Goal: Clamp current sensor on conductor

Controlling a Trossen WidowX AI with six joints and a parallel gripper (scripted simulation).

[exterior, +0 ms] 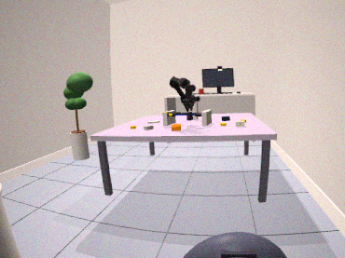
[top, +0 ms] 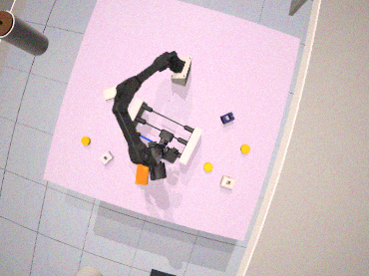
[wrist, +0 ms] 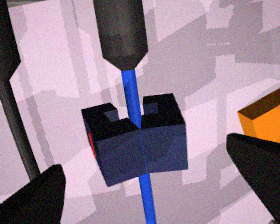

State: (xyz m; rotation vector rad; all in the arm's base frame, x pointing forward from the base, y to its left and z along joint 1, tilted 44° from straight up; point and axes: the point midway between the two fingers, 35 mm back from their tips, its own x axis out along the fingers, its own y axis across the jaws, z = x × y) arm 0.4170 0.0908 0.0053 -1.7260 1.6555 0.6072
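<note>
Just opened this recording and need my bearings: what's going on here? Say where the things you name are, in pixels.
A robot arm has its end effector (wrist: 147,157) open around a dark split-core sensor (wrist: 145,145), touching neither side. The sensor sits round a blue conductor (wrist: 131,92) (top: 146,138), its two halves meeting at a seam. Whether it has latched, I cannot tell.

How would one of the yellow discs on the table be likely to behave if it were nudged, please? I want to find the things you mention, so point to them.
The yellow disc (top: 208,166) (exterior: 223,124) would probably slide rather than tip, as it lies low and flat. Its round outline suggests it might roll if stood on edge.

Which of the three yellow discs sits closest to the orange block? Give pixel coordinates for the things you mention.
The one (top: 86,140) (exterior: 133,127) beside the white block with a hole (top: 107,157) (exterior: 148,128); the other two lie across the frame.
</note>
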